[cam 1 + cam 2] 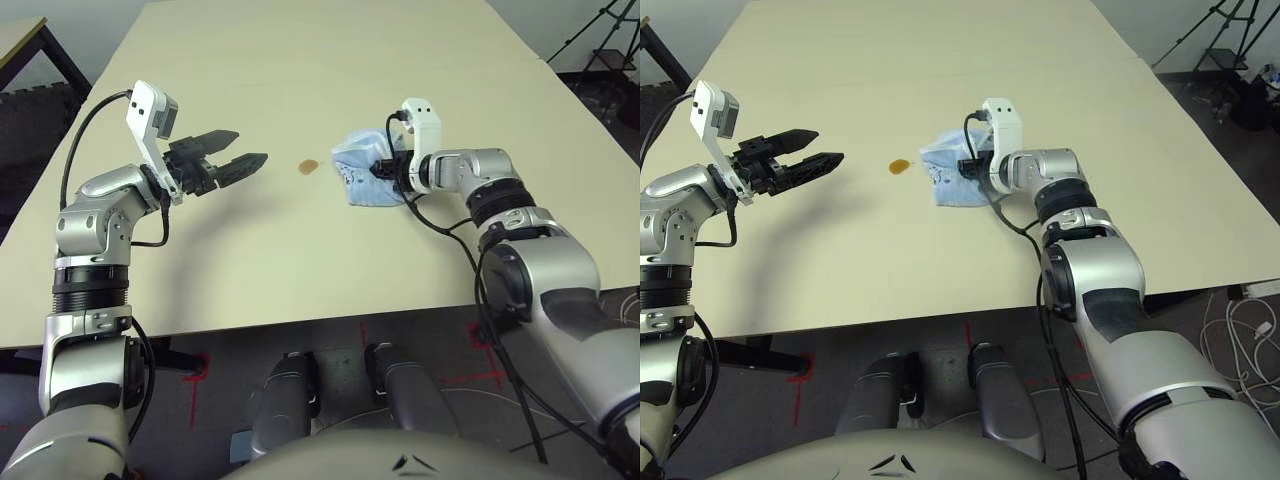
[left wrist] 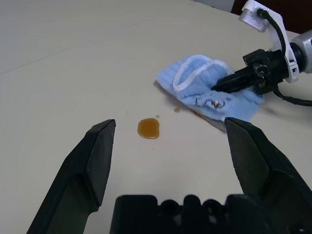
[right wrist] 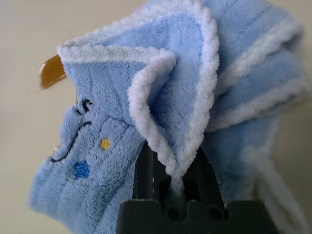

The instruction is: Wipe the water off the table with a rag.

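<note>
Fluffy blue rag (image 1: pixel 362 166), white-edged and bunched, is pinched in the closed right claw (image 1: pixel 384 170) on the smooth beige desk (image 1: pixel 300 80). Beyond its tips lies a rounded amber drop (image 1: pixel 308 167); the left claw (image 1: pixel 236 160) hovers spread wide, empty.

Two silver metal forearms with black ribbed joint rings. White boxy camera housing on each wrist. Black cables looping from housings along both arms. Left gripper (image 1: pixel 240 148) and right gripper (image 2: pixel 219 86): black, tapered, two-fingered.
</note>
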Action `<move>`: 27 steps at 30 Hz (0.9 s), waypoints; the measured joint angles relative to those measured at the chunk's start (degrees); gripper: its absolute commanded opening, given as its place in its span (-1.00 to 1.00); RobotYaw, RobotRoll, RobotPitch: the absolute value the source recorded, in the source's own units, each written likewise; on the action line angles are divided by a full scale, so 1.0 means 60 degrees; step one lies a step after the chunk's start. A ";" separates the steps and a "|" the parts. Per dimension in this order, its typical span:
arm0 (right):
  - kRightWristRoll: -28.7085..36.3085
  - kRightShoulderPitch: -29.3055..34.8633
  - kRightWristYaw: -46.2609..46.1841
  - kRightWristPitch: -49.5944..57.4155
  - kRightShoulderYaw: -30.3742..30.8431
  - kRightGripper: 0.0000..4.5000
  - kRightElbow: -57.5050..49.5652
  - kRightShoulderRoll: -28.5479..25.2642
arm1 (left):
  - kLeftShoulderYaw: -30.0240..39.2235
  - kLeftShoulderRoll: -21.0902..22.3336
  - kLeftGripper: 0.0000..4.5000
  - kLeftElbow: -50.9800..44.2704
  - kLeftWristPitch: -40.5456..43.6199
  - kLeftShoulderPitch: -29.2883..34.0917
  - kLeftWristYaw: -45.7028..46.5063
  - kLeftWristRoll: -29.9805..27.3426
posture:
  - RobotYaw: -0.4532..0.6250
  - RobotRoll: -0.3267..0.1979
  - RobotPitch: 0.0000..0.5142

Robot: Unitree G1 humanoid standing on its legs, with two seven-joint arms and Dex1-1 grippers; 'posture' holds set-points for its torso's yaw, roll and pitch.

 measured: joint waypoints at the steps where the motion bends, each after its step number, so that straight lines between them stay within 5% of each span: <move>1: 0.0002 -0.0027 -0.0159 -0.0158 -0.0044 -0.99 0.0130 -0.0119 | 0.0010 0.0075 1.00 0.0018 -0.0025 0.0060 -0.0008 0.0008 | -0.34 0.25 -0.45; 9: -0.0018 -0.0290 -0.0734 -0.0850 -0.0115 -0.99 0.0839 -0.0357 | 0.0214 0.0466 1.00 0.0594 -0.0271 0.0287 -0.0158 0.0032 | -0.31 0.25 -0.43; 27: 0.0045 -0.0903 -0.1182 -0.1236 -0.0081 -0.99 0.1105 0.2999 | 0.0439 0.0453 1.00 0.0072 -0.0046 0.1063 -0.0048 -0.0033 | -0.20 0.25 -0.37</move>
